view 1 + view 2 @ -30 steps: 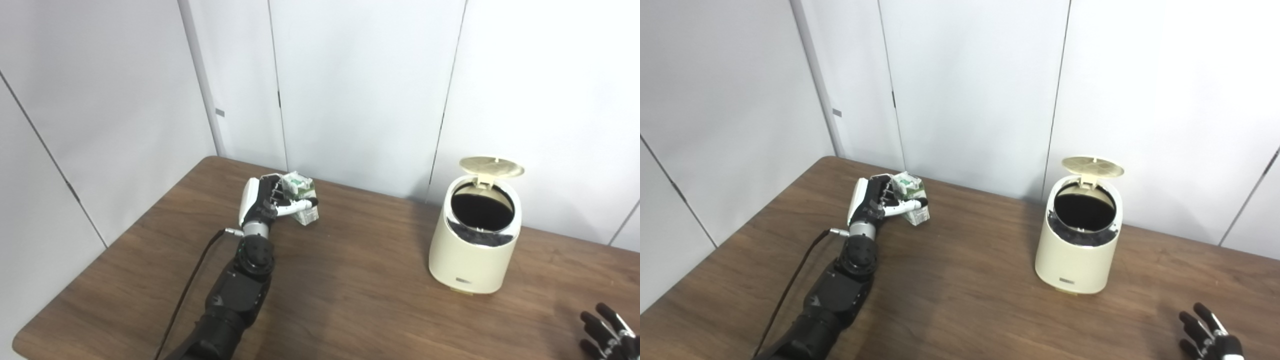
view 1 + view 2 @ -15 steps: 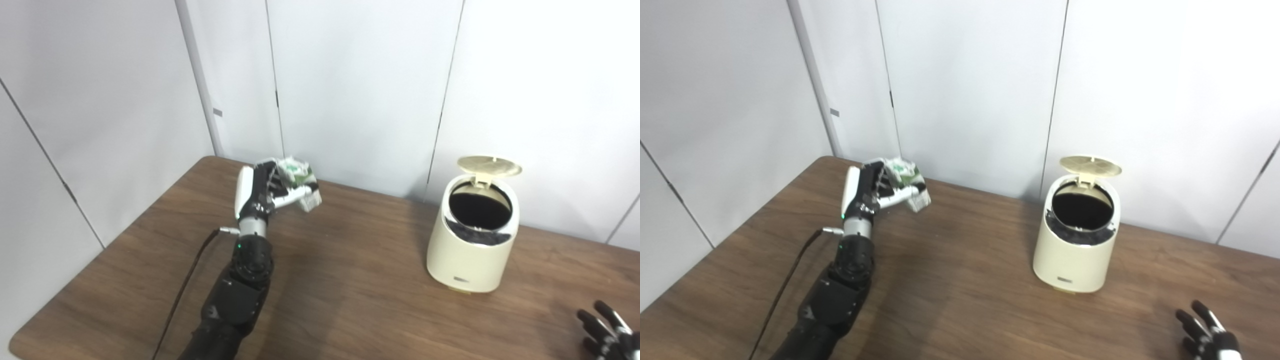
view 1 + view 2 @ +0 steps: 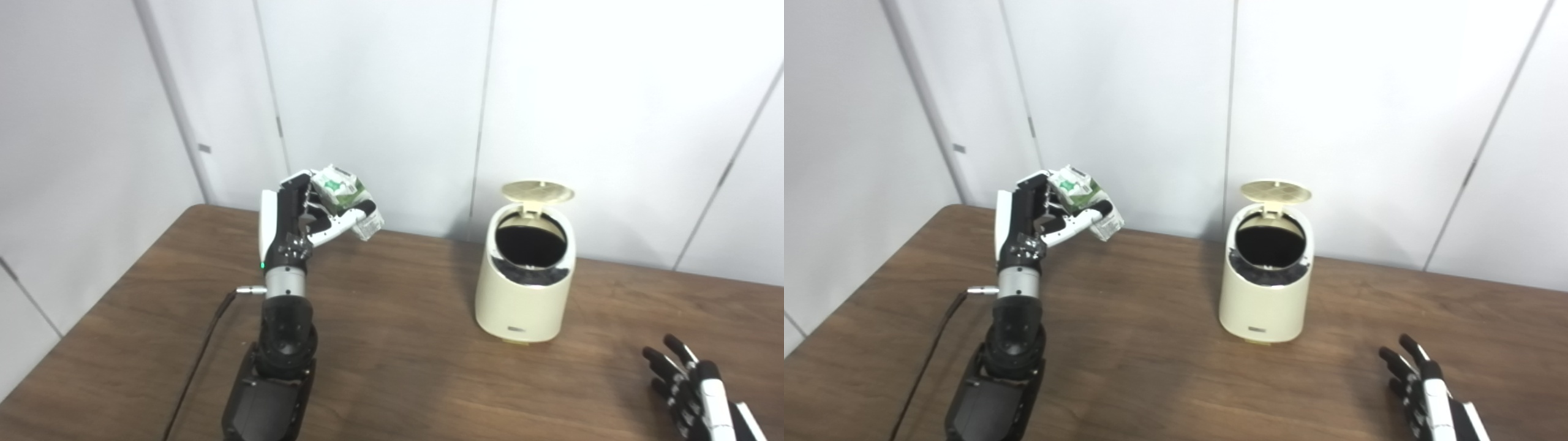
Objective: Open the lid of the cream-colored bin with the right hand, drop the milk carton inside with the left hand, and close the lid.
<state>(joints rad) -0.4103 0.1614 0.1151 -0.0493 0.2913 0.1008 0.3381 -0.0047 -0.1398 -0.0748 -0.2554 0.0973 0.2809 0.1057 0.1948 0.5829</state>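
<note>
Cream bin (image 3: 525,275) stands lid (image 3: 537,192) up; the left hand (image 3: 294,220) fingers clamp the carton (image 3: 346,199) aloft, well left. The right hand (image 3: 692,392) rests spread, empty. A tilted carton may catch the rim.

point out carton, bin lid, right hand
milk carton (image 3: 344,191), left eye view, green-printed top
bin lid (image 3: 537,191), left eye view, middle of raised lid
right hand (image 3: 1424,392), right eye view, back of hand

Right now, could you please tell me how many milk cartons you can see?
1. The milk carton is gripped in the left hand, raised above the table's far left area, left of the open cream bin. Anything inside the bin is hidden.
</note>
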